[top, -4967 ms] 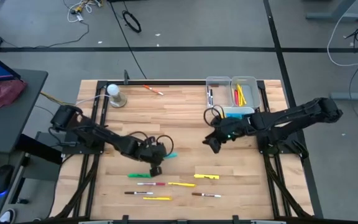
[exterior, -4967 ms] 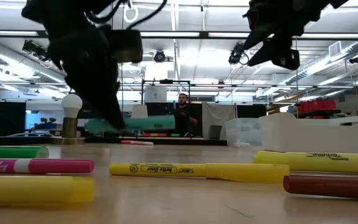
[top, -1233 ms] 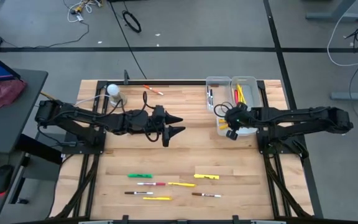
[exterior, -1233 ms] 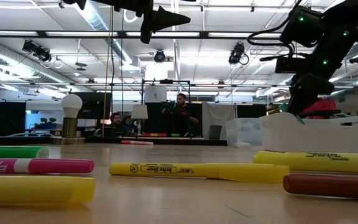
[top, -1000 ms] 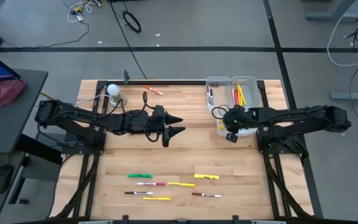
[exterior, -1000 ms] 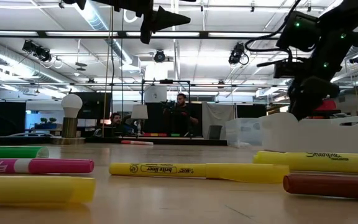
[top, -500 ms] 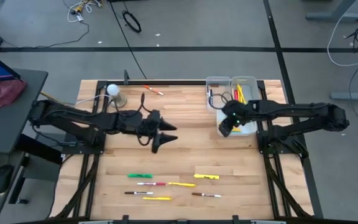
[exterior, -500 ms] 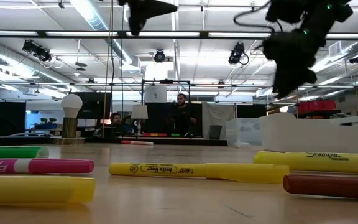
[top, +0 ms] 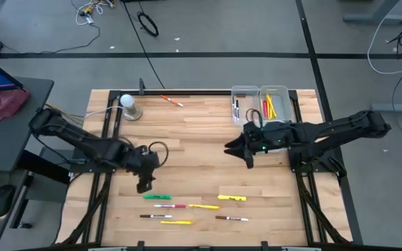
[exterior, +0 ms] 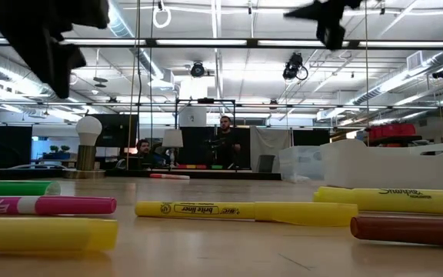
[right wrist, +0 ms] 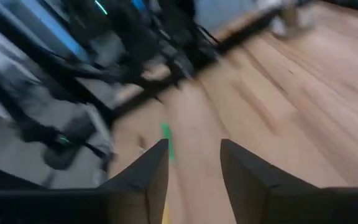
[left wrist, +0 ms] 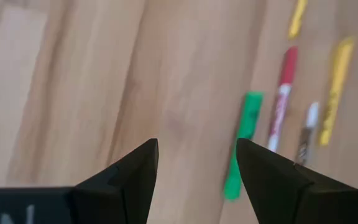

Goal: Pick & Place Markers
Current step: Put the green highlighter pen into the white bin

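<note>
Left wrist view: green marker (left wrist: 242, 144) thick, capped; both tools spread, empty.

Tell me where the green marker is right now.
In the high view the green marker lies on the table's near-left part, just below the open left gripper and at the top of the loose cluster, right above a thin white marker.

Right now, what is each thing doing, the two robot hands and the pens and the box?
Left gripper: fingers open, empty, above the green marker.
Right gripper: fingers open, empty, beside the bins.
Green marker: lying flat on the table.
Bins: upright, markers inside.
</note>
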Robot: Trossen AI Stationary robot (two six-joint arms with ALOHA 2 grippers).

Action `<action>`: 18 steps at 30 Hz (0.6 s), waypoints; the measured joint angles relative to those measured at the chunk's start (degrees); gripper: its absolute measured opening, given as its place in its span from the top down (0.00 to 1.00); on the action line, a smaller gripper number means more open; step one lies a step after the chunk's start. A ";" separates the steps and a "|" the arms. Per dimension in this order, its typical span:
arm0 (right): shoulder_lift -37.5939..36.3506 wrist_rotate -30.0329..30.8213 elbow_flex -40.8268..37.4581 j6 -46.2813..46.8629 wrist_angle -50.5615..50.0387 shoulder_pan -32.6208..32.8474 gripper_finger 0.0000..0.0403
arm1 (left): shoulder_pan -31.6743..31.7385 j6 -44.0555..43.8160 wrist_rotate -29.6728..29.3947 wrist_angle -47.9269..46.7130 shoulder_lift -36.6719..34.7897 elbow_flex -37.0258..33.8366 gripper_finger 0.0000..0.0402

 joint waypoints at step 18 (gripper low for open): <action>-0.75 1.02 7.18 -9.53 19.45 2.87 0.79 | -17.74 -9.84 -8.26 24.76 -0.02 -17.13 0.45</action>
